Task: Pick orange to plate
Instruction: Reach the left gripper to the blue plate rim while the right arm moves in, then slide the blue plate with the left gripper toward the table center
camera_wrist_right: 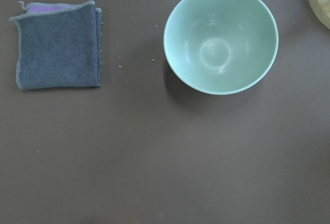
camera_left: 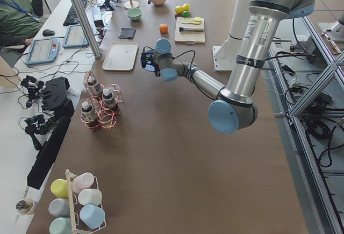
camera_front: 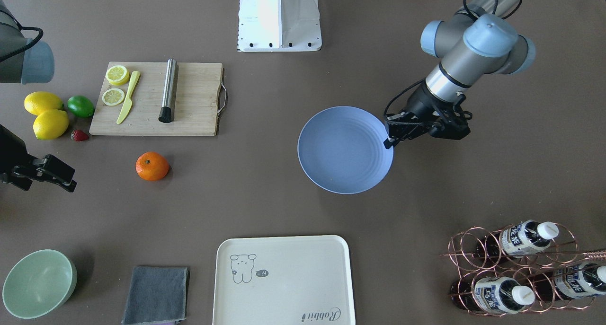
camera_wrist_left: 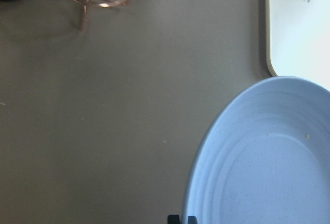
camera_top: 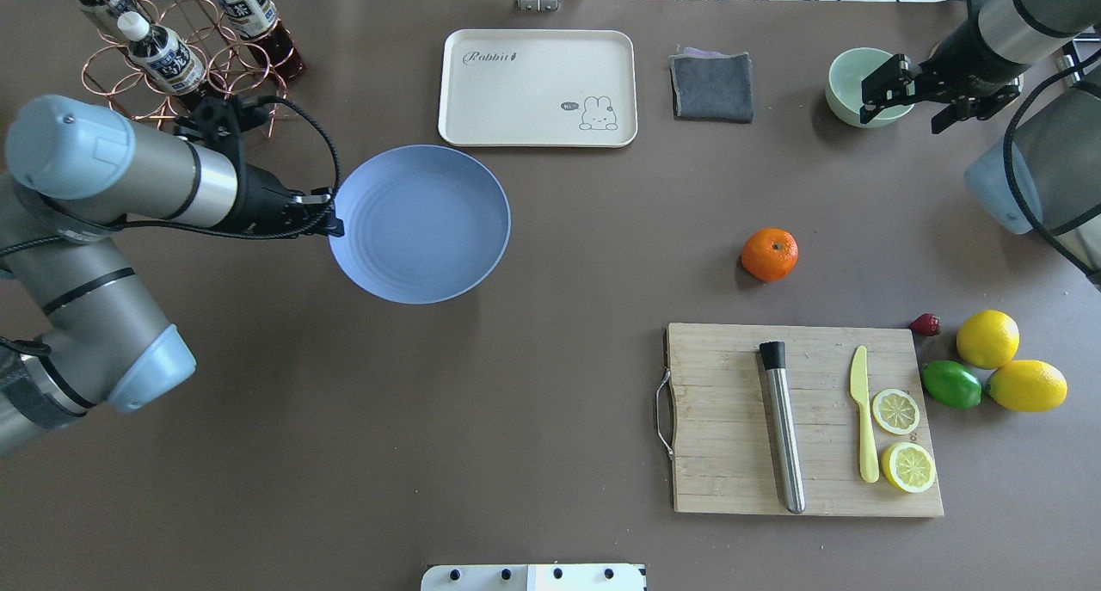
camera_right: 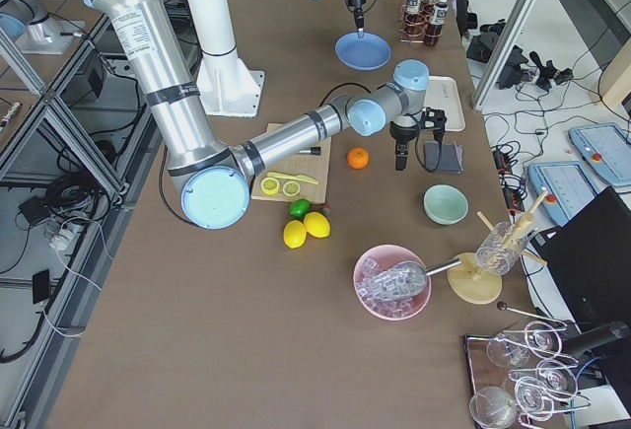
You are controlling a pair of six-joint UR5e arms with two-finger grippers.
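Note:
The orange (camera_front: 152, 166) (camera_top: 769, 255) lies alone on the brown table, just beyond the cutting board. The blue-lavender plate (camera_front: 345, 150) (camera_top: 419, 224) is held up off the table, empty, well to its side. My left gripper (camera_top: 334, 224) (camera_front: 389, 143) holds the plate's rim between its fingertips (camera_wrist_left: 175, 219). My right gripper (camera_top: 913, 101) (camera_front: 37, 174) hangs high near the mint bowl, open and empty, some way from the orange. Its wrist view shows the bowl, the cloth and the edge of a round wooden thing.
A cutting board (camera_top: 800, 419) holds a steel cylinder, a yellow knife and lemon halves. Two lemons (camera_top: 987, 339), a lime (camera_top: 951, 384) and a strawberry lie beside it. At the far edge are the mint bowl (camera_wrist_right: 220, 38), a grey cloth (camera_top: 711, 86), a cream tray (camera_top: 538, 88) and a copper bottle rack (camera_top: 172, 49).

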